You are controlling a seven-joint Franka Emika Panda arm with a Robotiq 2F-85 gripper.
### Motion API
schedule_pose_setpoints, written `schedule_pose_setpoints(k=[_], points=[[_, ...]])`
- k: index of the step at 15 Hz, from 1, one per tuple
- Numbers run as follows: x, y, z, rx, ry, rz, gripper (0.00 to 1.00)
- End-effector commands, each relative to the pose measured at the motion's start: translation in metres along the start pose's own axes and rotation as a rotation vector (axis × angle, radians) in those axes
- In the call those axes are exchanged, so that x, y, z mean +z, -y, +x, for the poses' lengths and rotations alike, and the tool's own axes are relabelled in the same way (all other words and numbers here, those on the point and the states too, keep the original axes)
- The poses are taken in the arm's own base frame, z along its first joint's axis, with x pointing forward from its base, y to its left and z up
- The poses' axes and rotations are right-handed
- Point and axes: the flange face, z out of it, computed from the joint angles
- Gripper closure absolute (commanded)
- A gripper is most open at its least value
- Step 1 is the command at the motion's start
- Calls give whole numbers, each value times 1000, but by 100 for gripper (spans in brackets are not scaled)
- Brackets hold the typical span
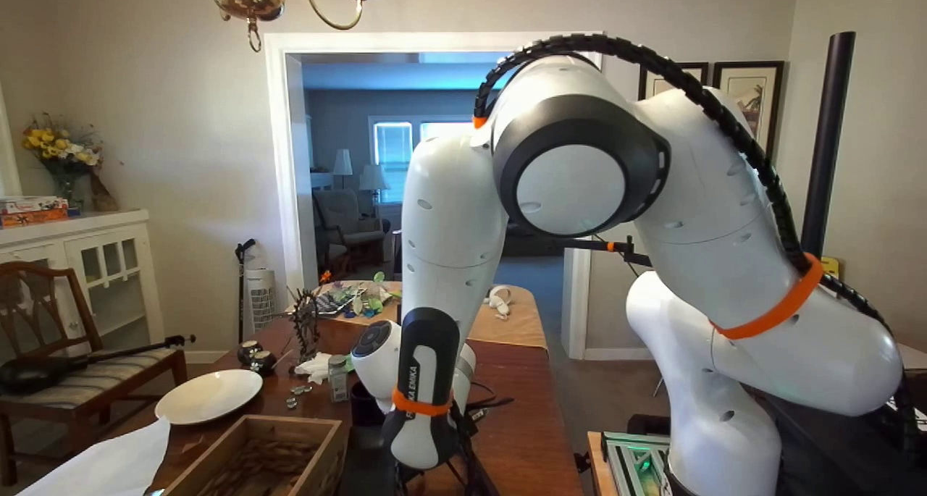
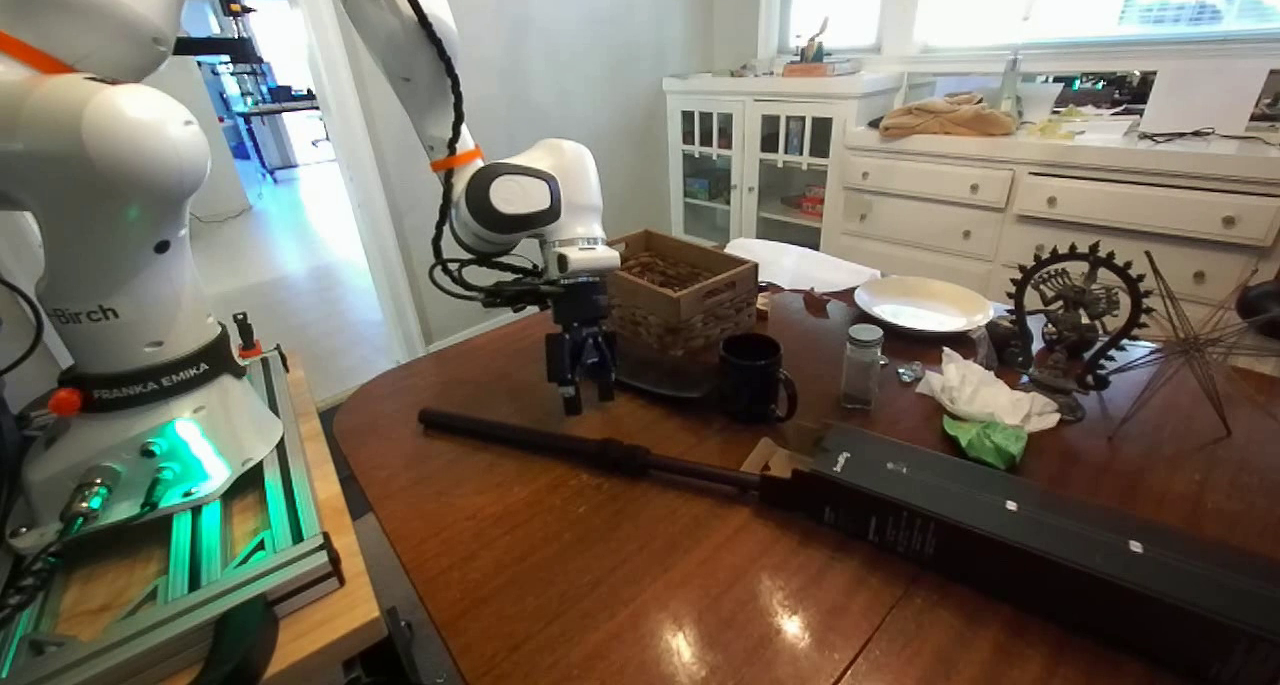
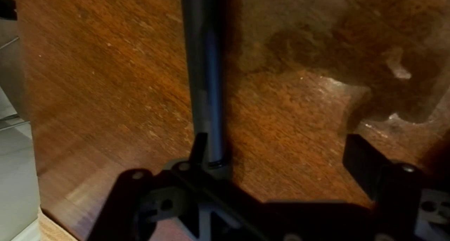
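My gripper point(image 2: 589, 402) hangs over the near-left part of the brown wooden table point(image 2: 560, 565), fingers pointing down. In the wrist view its two fingers point(image 3: 365, 167) stand wide apart, and bare wood shows between them. A long dark rod point(image 3: 207, 75) runs down beside the left finger, on the inner side; whether they touch I cannot tell. In an exterior view the same rod point(image 2: 590, 450) lies on the table just past the fingertips. Its right end meets a long black box point(image 2: 900, 505) at an open cardboard flap.
Behind the gripper stand a wooden crate point(image 2: 700, 310) and a black dish point(image 2: 665, 377). To the right are a black mug point(image 2: 752, 377), a glass jar point(image 2: 861, 367), a white plate point(image 2: 925, 305), crumpled white paper point(image 2: 985, 390), a green wrapper point(image 2: 985, 442) and a statue point(image 2: 1080, 305).
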Motion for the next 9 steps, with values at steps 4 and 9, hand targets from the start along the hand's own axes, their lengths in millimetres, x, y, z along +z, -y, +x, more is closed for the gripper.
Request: schedule_pose_setpoints(k=[4,9], points=[[-1,-8,28,65,-14,38,0],[8,-16,45,97,-48,85,0]])
